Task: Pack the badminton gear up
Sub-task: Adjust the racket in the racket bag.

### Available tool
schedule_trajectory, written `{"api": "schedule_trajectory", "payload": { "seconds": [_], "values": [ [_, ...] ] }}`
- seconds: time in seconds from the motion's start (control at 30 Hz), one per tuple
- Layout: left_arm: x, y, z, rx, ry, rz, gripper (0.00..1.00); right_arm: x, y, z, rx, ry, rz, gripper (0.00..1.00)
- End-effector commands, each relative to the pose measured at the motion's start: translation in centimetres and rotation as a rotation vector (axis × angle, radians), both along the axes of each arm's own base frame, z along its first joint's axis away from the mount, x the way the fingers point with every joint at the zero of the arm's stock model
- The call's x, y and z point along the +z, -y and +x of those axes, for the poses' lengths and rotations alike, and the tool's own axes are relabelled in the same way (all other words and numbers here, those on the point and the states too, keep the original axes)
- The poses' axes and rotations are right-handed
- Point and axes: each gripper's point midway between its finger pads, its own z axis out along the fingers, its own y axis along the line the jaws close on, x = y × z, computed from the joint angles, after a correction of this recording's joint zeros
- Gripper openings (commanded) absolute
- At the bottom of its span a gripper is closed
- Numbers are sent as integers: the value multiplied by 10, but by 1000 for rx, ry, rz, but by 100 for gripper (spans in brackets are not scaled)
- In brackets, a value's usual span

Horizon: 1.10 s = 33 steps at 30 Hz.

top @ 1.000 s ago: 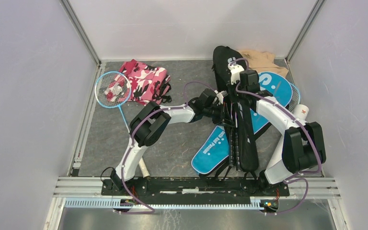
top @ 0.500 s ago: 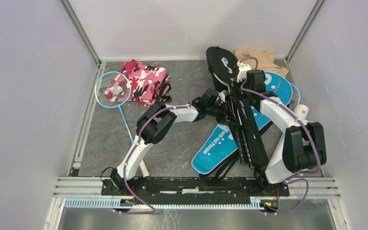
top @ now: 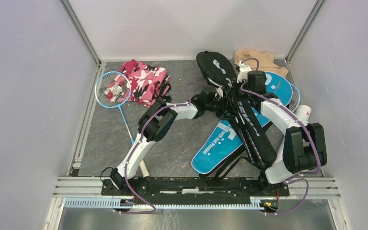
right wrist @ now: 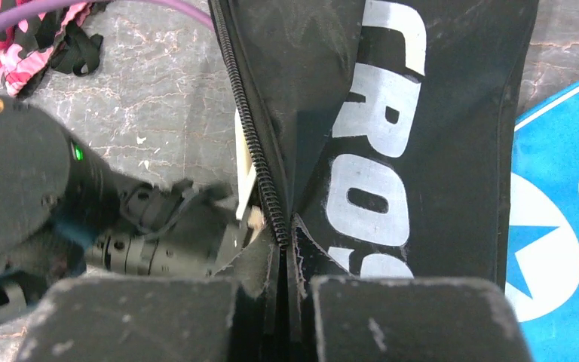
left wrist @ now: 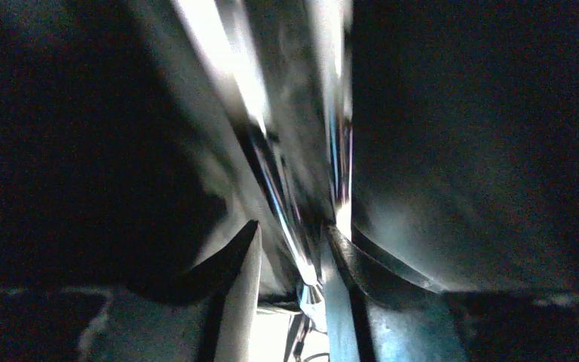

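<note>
The black "CROSSWAY" cover (top: 242, 120) lies slantwise over the blue cover (top: 214, 148), its round end at the back (top: 213, 67). My right gripper (top: 234, 96) is shut on the black cover's zipper edge (right wrist: 271, 188), and its pads (right wrist: 392, 317) pinch the fabric. My left gripper (top: 219, 103) is at the same edge from the left (right wrist: 158, 234). Its wrist view is dark, with a thin shiny strip (left wrist: 290, 241) of the cover between the partly open fingers (left wrist: 243, 302). A blue-framed racket (top: 112, 89) with something white on its strings lies at the far left. A white tube (top: 303, 111) lies at the right wall.
A pink camouflage cloth (top: 146, 81) lies beside the racket head. A beige cloth (top: 258, 60) is in the back right corner. A second racket rim (top: 294, 96) shows under the blue cover's wide end (top: 274, 86). Walls close in on three sides.
The black cover has swung: its round end moved left, its narrow end moved right. The right gripper kept its hold, and the left gripper is opening.
</note>
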Motion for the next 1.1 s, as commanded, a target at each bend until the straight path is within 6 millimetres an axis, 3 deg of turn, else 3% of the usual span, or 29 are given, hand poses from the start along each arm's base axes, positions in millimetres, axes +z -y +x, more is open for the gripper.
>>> {"api": "schedule_trajectory", "payload": {
  "seconds": [0.0, 0.17, 0.53, 0.67, 0.83, 1.07],
  "values": [
    [27, -4, 41, 63, 132, -79, 44, 21, -19, -8, 71, -8, 70, 0],
    [26, -17, 30, 29, 167, -37, 50, 20, -10, 3, 55, -21, 51, 0],
    [63, -66, -19, -121, 375, 24, 56, 33, -10, 25, 34, -5, 78, 0],
    [53, -89, -33, -130, 390, 77, 59, 32, -13, 26, 38, -16, 95, 0],
    [28, -100, -25, -92, 377, 142, 60, 32, -16, 26, 42, -19, 114, 0],
    [7, -89, 12, -9, 419, 194, 62, 32, -16, 22, 43, -19, 123, 0]
  ]
}}
